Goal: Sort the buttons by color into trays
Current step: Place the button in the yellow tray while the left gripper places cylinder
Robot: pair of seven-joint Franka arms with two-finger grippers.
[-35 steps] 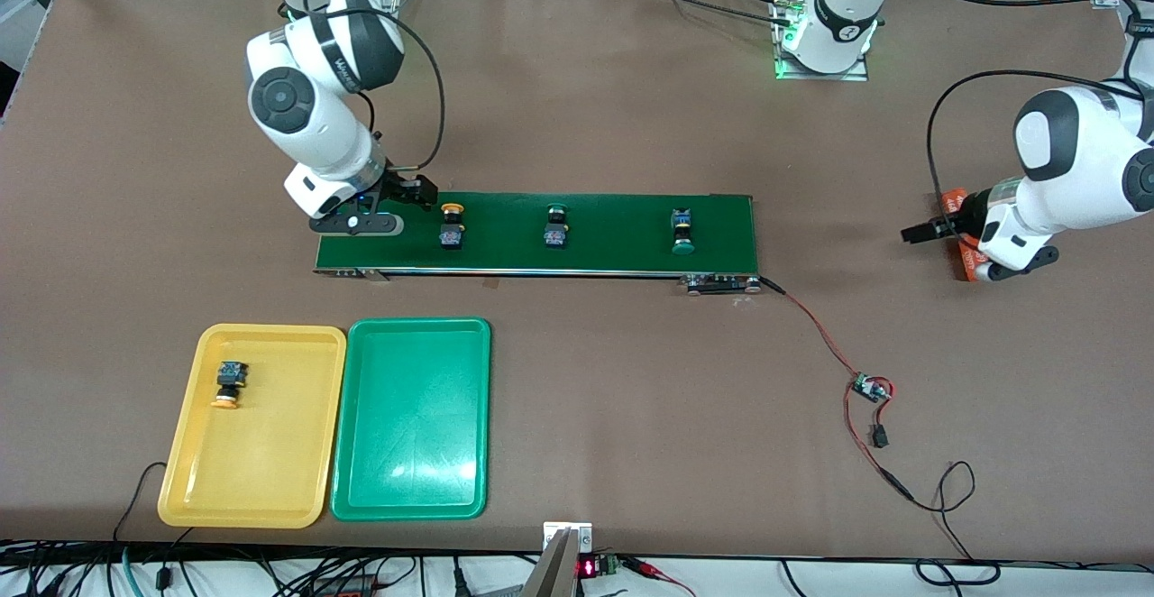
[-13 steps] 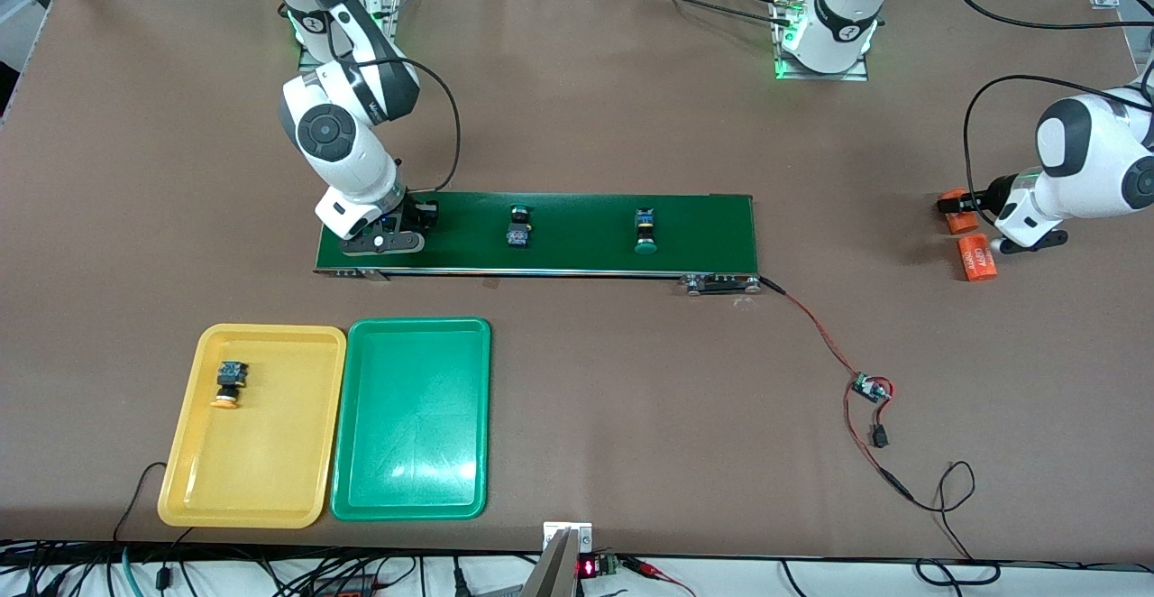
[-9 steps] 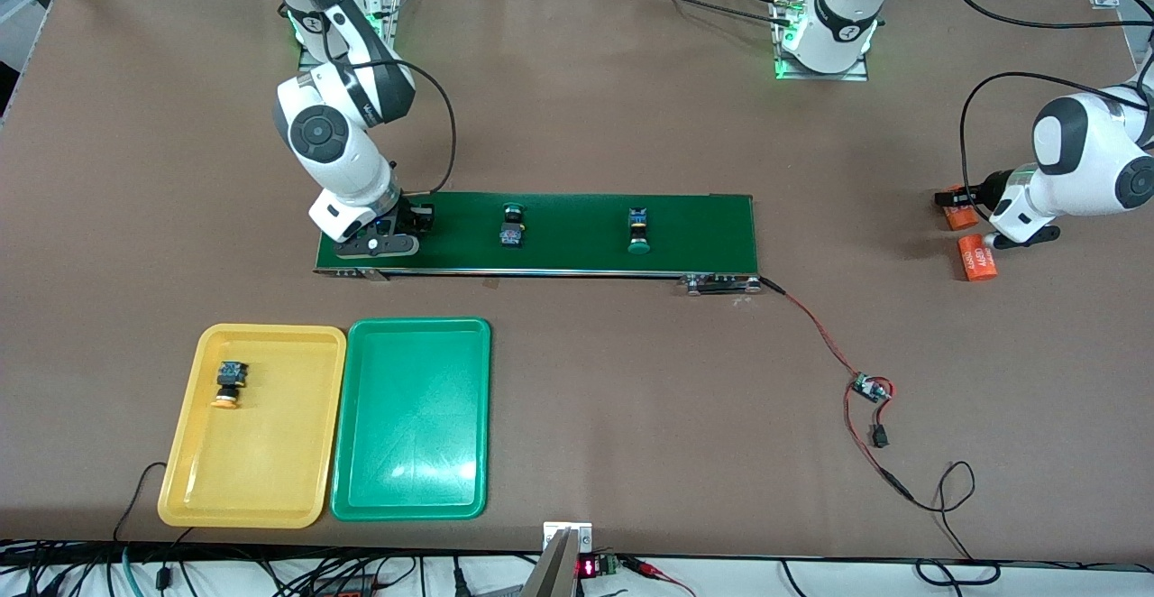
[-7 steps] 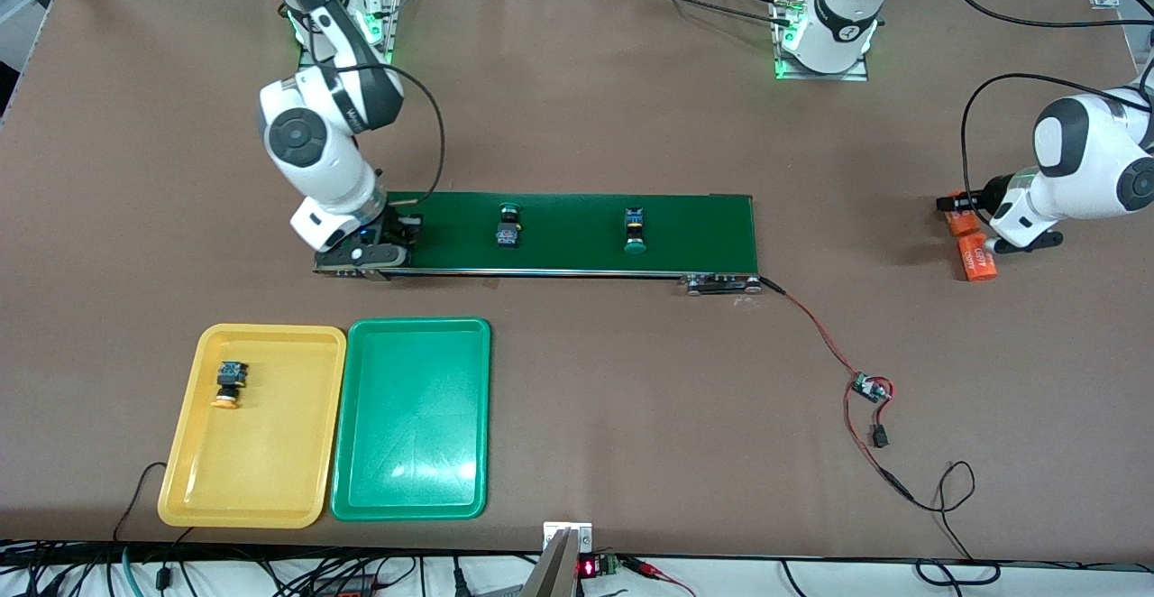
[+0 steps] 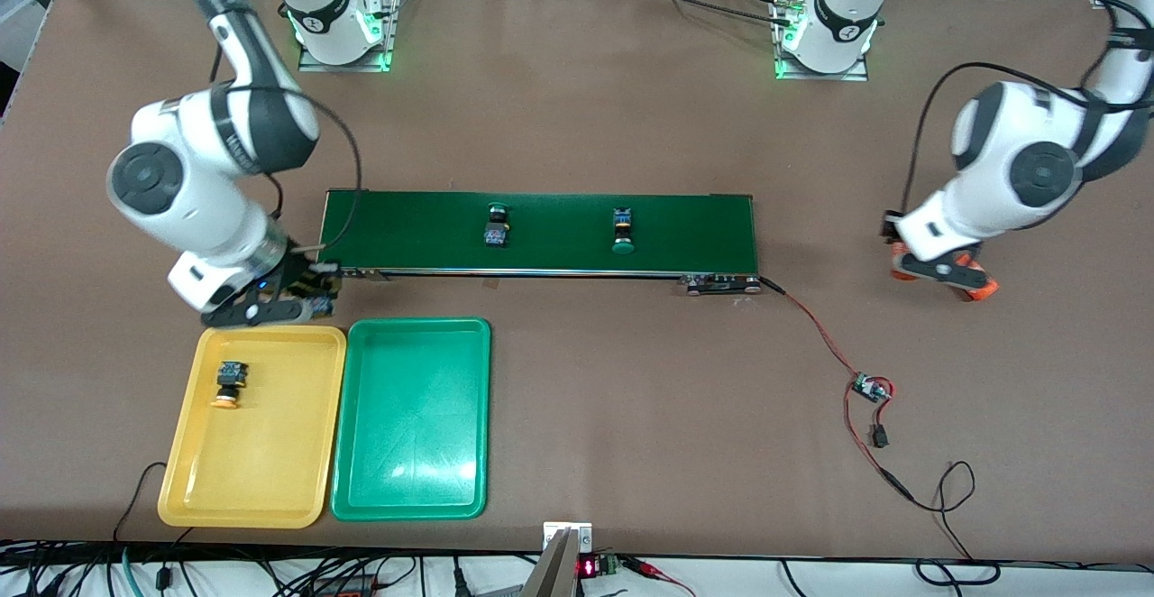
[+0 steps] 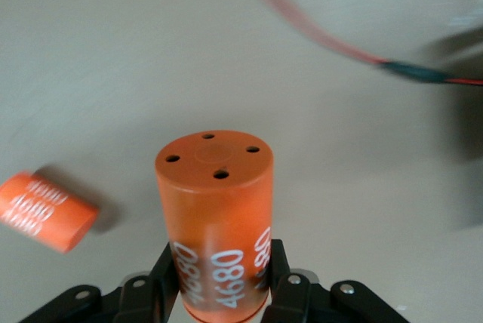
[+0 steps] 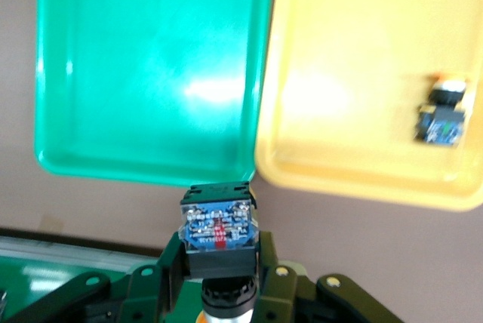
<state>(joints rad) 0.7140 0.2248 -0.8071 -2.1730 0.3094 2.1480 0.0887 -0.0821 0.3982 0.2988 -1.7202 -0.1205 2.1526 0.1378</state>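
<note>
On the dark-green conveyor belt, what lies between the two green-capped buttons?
Nothing: in the front view only bare dark-green conveyor belt separates the green-capped button from the other green-capped button.

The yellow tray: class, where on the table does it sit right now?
In the front view the yellow tray lies at the right arm's end of the table, side by side with the green tray, nearer the camera than the conveyor belt.

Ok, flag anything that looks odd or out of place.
The left gripper holds an orange cylinder, not a button; a second cylinder lies tipped on the table. The two belt buttons lie on their sides.
</note>
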